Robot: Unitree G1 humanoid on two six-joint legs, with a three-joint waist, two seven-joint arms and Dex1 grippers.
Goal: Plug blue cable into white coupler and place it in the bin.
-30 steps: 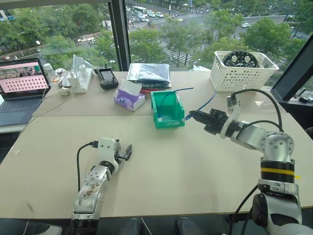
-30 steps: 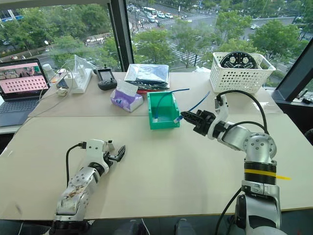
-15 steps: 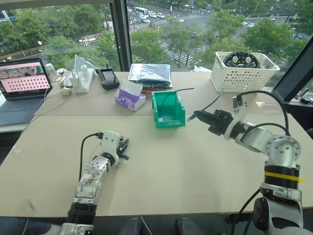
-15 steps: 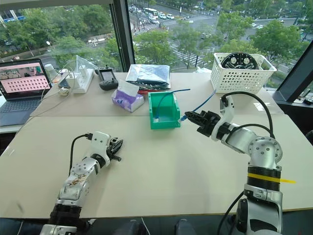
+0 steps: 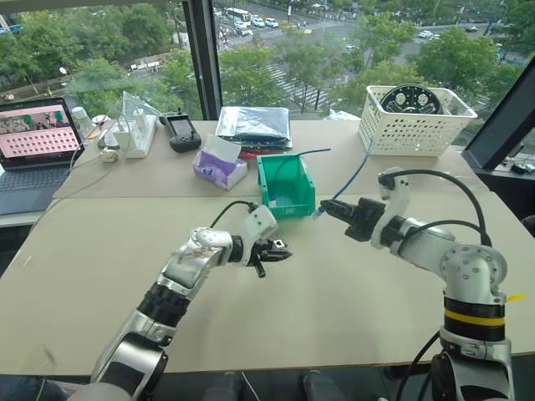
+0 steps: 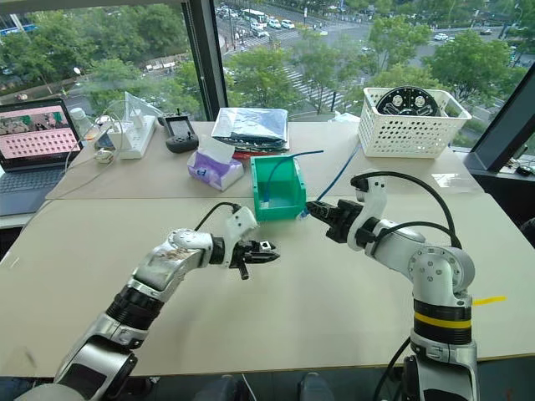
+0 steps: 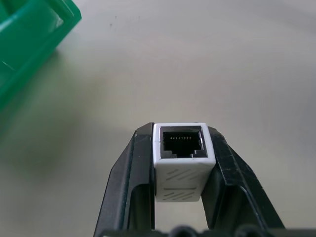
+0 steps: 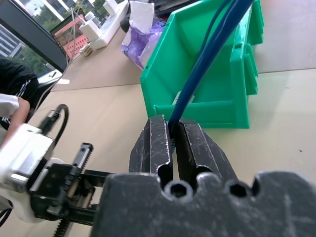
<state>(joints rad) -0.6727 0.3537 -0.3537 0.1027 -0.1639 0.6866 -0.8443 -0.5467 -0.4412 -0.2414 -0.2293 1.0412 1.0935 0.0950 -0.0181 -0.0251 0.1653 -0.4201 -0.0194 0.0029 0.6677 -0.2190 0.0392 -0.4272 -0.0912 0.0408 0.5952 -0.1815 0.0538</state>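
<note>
My left gripper hangs above the middle of the table, shut on the white coupler, a small boxy block. Its dark socket opening points outward between the black fingers. Just to the right, in front of the bin, my right gripper is shut on the blue cable close to its plug end. The cable trails back toward the far right of the table. The two grippers face each other a short gap apart. The bright-green bin stands open-fronted, with a thin blue cable lying in it.
A white lattice basket stands at the far right. A purple tissue pack, a silver bag, a handheld controller, a power strip and a laptop line the back and left. A person's arm is beside the table.
My left gripper closed from open, lifted off the table and swung right toward the bin and the right gripper. The right gripper drew slightly toward me and left with the cable.
</note>
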